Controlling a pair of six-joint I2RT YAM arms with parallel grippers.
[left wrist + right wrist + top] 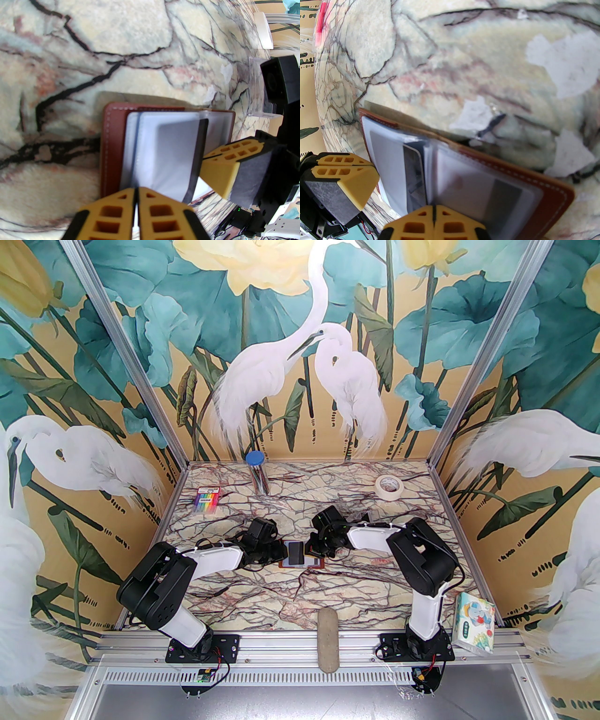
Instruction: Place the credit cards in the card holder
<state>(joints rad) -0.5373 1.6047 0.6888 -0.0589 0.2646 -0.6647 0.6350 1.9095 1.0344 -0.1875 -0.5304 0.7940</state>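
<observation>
Card holder [112, 145]: open, mid-desk [328, 596], between both grippers. Dark credit card [199, 152]: in a raised sleeve. Left gripper [136, 199]: clenched on a card holder sleeve. Right gripper [434, 215]: clenched, touching the sleeves.

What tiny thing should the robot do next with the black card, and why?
Probably the right gripper should nudge the dark flat plastic card deeper into the clear plastic sleeve of the reddish-brown leather card holder: the card seems only partly in, and the left gripper pinches that sleeve.
</observation>
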